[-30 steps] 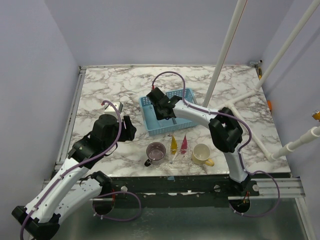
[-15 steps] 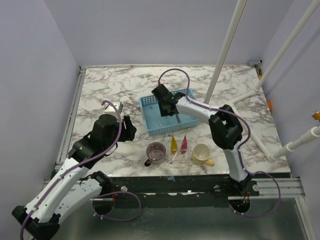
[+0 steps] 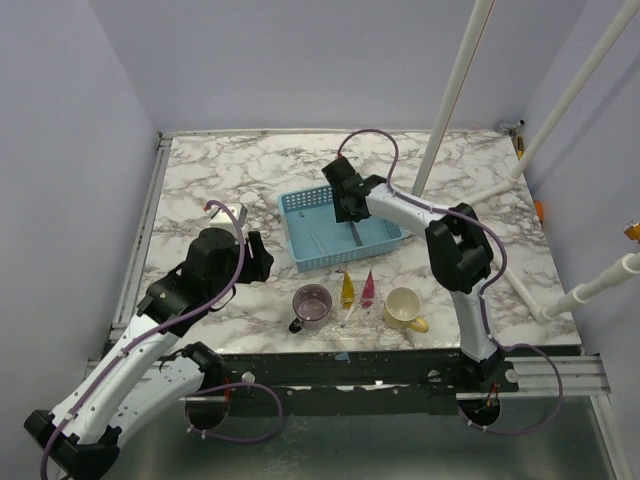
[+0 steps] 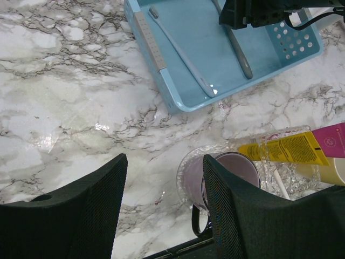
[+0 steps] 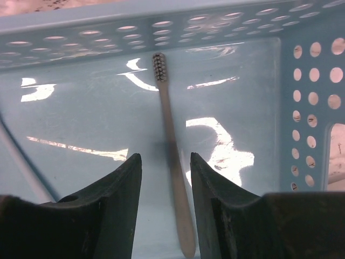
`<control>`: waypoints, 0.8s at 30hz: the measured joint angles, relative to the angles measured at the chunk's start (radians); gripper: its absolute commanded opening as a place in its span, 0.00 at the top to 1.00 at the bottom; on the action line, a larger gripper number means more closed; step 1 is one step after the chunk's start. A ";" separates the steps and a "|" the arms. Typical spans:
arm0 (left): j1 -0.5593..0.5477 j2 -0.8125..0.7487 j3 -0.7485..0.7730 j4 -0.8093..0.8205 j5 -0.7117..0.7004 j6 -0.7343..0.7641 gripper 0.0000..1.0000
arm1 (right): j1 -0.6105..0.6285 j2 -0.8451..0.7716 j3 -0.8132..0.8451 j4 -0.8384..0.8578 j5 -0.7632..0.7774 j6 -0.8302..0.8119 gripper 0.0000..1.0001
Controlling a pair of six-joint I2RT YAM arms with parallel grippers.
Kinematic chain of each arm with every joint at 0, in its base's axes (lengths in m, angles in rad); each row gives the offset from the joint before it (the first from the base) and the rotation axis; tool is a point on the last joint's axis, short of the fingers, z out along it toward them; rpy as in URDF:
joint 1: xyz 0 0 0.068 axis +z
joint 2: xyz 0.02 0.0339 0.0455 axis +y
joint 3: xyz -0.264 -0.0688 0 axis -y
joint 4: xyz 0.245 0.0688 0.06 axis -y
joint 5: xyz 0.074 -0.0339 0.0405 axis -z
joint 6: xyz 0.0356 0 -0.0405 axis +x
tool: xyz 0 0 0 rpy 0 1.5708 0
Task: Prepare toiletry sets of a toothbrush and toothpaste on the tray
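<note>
The blue tray [image 3: 300, 250] holds two toothbrushes. A grey toothbrush [image 5: 168, 140] lies flat on the tray floor, bristles away from me, and a pale toothbrush [image 4: 180, 56] lies beside it to the left. My right gripper [image 5: 164, 162] hovers open above the grey handle without touching it, over the tray's far right part [image 3: 350, 205]. A yellow tube [image 3: 347, 288] and a pink tube [image 3: 368, 288] lie on the table in front of the tray. My left gripper [image 4: 164, 162] is open with nothing in it, left of the tray [image 3: 258, 255].
A purple mug [image 3: 312, 303] and a cream mug [image 3: 403, 307] stand near the front edge, either side of the tubes. Crinkled clear wrap with a thin white stick [image 4: 279, 183] lies by the purple mug. White poles [image 3: 450, 100] rise at the back right.
My right gripper has opened wider and drawn back toward the tray's far right, leaving the grey toothbrush lying in the tray. The left arm has not moved.
</note>
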 measured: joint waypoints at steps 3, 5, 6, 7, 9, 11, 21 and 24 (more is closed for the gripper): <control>0.000 0.000 0.000 0.000 0.000 0.000 0.41 | -0.011 0.000 -0.008 0.000 -0.001 0.000 0.55; 0.000 0.000 0.000 0.000 0.000 0.000 0.41 | -0.018 0.000 -0.016 0.000 -0.003 0.000 0.55; 0.000 0.000 0.000 0.000 0.000 0.000 0.41 | -0.021 0.000 -0.023 0.000 -0.007 0.000 0.55; 0.000 0.000 0.000 0.000 0.000 0.000 0.41 | -0.022 0.000 -0.026 0.000 -0.008 0.000 0.55; 0.000 0.000 0.000 0.000 0.000 0.000 0.41 | -0.027 0.000 -0.035 0.000 -0.019 0.000 0.55; 0.000 0.000 0.000 0.000 0.000 0.000 0.41 | -0.028 0.000 -0.043 0.000 -0.032 0.000 0.55; 0.000 0.000 0.000 0.000 0.000 0.000 0.41 | -0.032 0.000 -0.069 0.003 -0.076 -0.007 0.61; 0.000 0.000 0.000 0.000 0.000 0.000 0.41 | -0.032 0.000 -0.075 0.013 -0.089 -0.008 0.76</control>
